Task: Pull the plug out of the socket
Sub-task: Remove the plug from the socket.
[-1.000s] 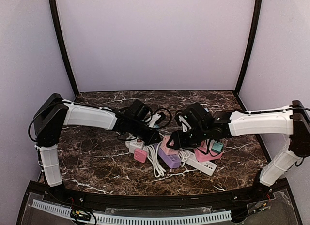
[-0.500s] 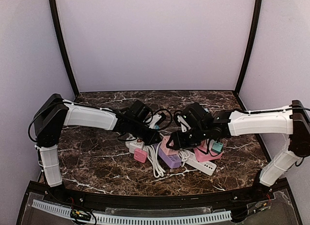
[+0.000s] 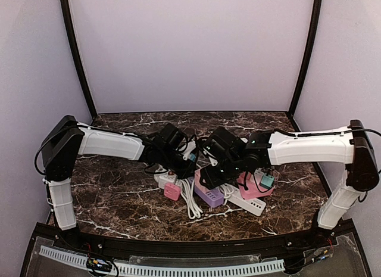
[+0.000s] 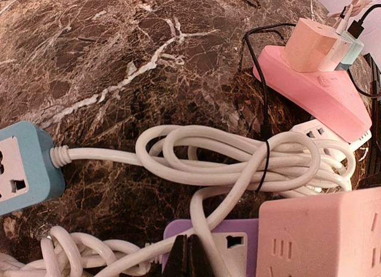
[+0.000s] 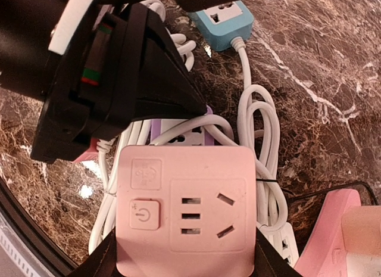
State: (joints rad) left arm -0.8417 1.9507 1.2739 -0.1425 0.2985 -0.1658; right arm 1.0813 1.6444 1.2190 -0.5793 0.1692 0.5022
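The plug is a pink cube adapter (image 5: 184,208) (image 3: 203,177) (image 4: 321,235) with a power button. My right gripper (image 5: 184,256) (image 3: 213,173) is shut on its two sides. The cube sits over the purple socket strip (image 4: 172,232) (image 5: 156,129) (image 3: 209,197). Whether it is still seated in the strip is hidden. My left gripper (image 4: 187,256) (image 3: 191,168) is shut, its tips pressed down on the purple strip's end beside a white cable. It holds nothing.
A bundled white cable (image 4: 238,158) lies across the purple strip. A blue socket block (image 4: 21,164) (image 5: 223,18) lies beyond it. A pink strip (image 4: 309,92) (image 3: 253,189) carries small adapters, with a white strip (image 3: 247,203) beside it. A small pink cube (image 3: 172,191) sits left of the pile.
My right arm has swung left, bringing its wrist and the pink cube closer to the left gripper. The left arm has stayed in place.
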